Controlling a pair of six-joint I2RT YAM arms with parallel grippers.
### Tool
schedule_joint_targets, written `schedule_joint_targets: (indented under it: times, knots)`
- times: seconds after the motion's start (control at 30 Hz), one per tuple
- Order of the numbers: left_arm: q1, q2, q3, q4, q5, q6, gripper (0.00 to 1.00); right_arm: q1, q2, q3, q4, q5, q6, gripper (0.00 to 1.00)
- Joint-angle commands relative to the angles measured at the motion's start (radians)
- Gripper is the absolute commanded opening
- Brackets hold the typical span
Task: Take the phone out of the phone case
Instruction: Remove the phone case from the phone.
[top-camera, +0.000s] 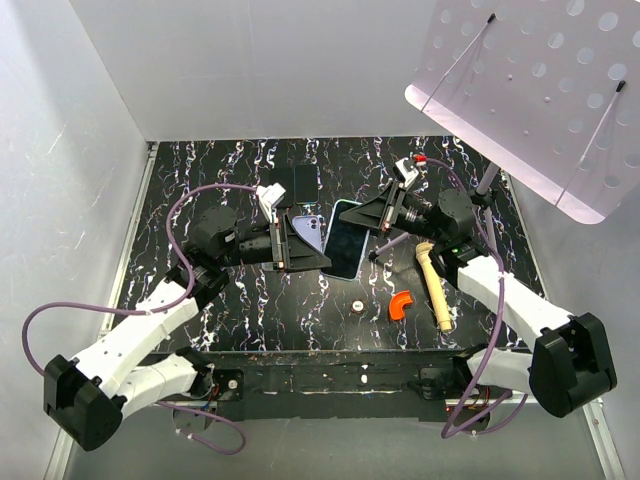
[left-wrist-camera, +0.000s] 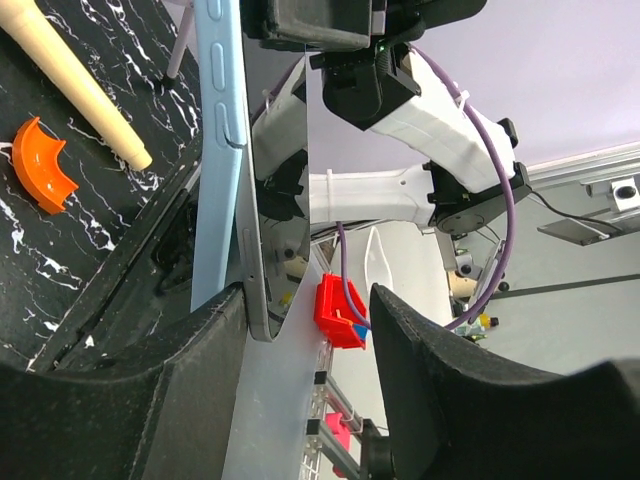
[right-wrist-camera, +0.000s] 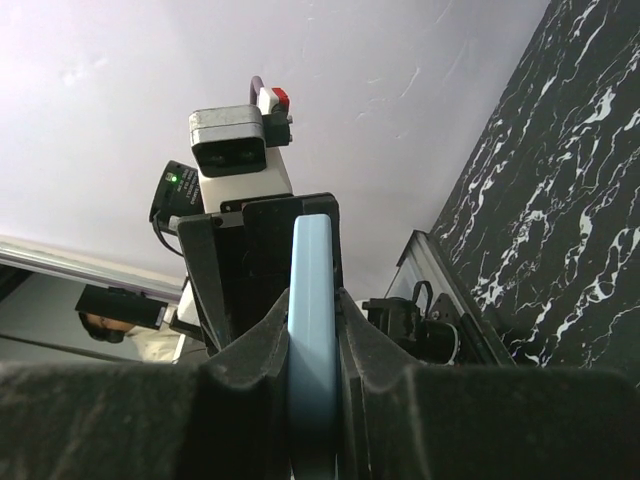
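Held up off the black marbled counter (top-camera: 250, 310), in the middle of the overhead frame, is the light-blue rubbery phone case (left-wrist-camera: 218, 150) with the glossy dark phone (left-wrist-camera: 275, 200) partly in it. Its long axis runs from one arm's fingers to the other's.

The right fingers (right-wrist-camera: 250, 370) are clamped on the case's thin edge at the far end. In the left wrist view that end is at the top of the frame.

At the near end, low in that view, the phone's silver-edged corner has sprung away from the case, leaving a narrow wedge of gap. The upper part looks seated in the case.

The left fingers (left-wrist-camera: 450, 400) stand apart around that loose corner. It lies close against the pad at lower left, with a clear gap to the pad at lower right, so nothing is gripped there. I'd say the left arm is the one placed to take the phone, closing on the phone alone without catching the case wall beside it.

An orange curved plastic piece (left-wrist-camera: 40, 165) and a pale wooden handle (left-wrist-camera: 75, 85) lie on the counter, well apart from the case.
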Motion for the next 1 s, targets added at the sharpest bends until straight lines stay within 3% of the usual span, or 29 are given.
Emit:
schedule_joint_targets:
  times: [0.0,0.27,0.4,0.53,0.63,0.7,0.87,0.97]
  knots:
    - [-0.01,0.007,0.018,0.039,-0.01,-0.02,0.49,0.011,-0.067,0.095,0.023,0.022,-0.045,0.01]
    - [-0.015,0.144,-0.027,0.473,0.048,-0.311,0.29,0.028,-0.071,0.104,0.019,0.008,-0.132,0.01]
    - [-0.013,0.175,0.007,0.507,0.059,-0.322,0.21,0.034,-0.077,0.123,-0.036,-0.001,-0.178,0.01]
    - [-0.015,0.175,0.016,0.521,0.059,-0.316,0.0,0.043,-0.09,0.155,-0.17,0.0,-0.253,0.01]
    - [-0.015,0.164,0.001,0.559,0.053,-0.327,0.0,0.043,-0.106,0.173,-0.288,0.009,-0.307,0.04]
    - [-0.015,0.145,-0.018,0.592,0.039,-0.338,0.0,0.042,-0.113,0.183,-0.349,0.006,-0.332,0.18]
    - [0.02,0.084,-0.042,0.555,0.005,-0.325,0.0,0.042,-0.153,0.175,-0.408,0.002,-0.338,0.72]
    - [0.048,0.05,-0.045,0.514,-0.004,-0.324,0.0,0.042,-0.19,0.173,-0.463,0.014,-0.353,0.8]
